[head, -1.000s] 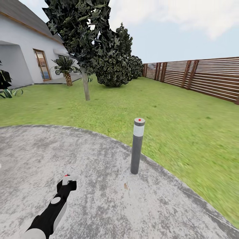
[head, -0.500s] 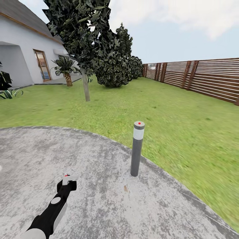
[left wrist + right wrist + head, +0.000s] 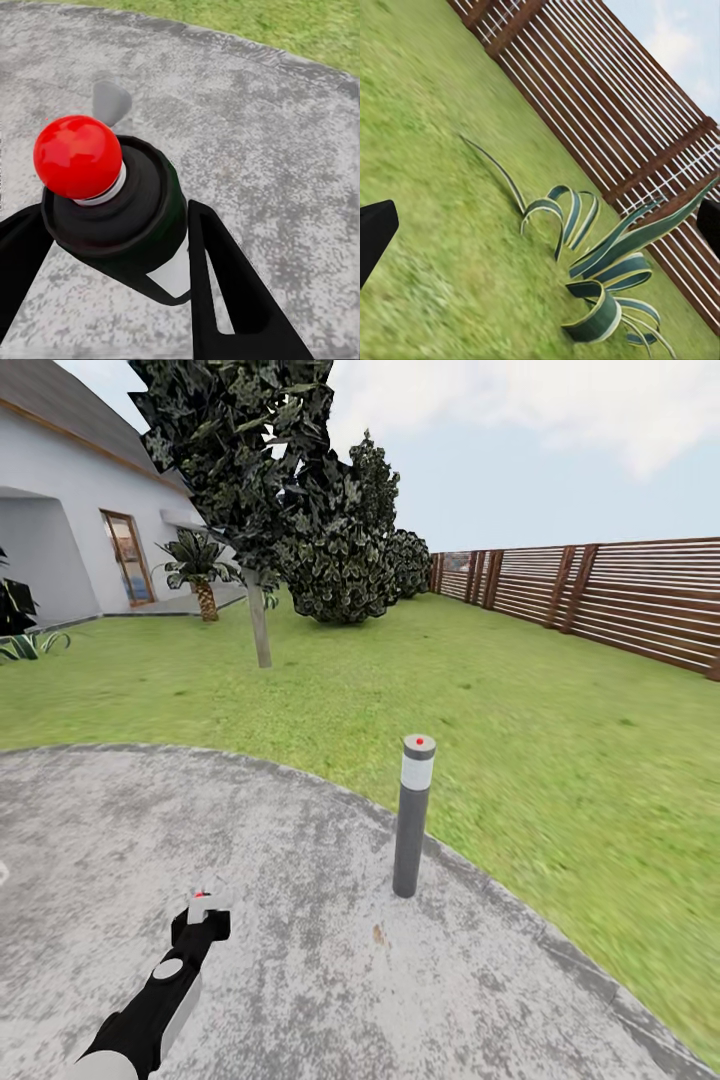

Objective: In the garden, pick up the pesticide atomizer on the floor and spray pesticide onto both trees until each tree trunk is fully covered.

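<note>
Patio (image 3: 300,1000) view tilted slightly since; left tool (image 3: 112,247) clamping atomizer (image 3: 120,210), right tool (image 3: 540,225) wide

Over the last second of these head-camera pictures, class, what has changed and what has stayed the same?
The whole view has slid slightly downward, so the camera moved, not the things. The left gripper keeps holding the dark pesticide atomizer with its red spot over the grey paved floor. The grey lamp post and grey-brown tree trunk stand unchanged.

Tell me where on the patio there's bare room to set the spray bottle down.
The paved patio is bare between the left gripper, shut on the pesticide atomizer, and the lawn edge. Bare paving also lies between the gripper and the bollard light. The only obstacle is that bollard near the patio rim.
</note>
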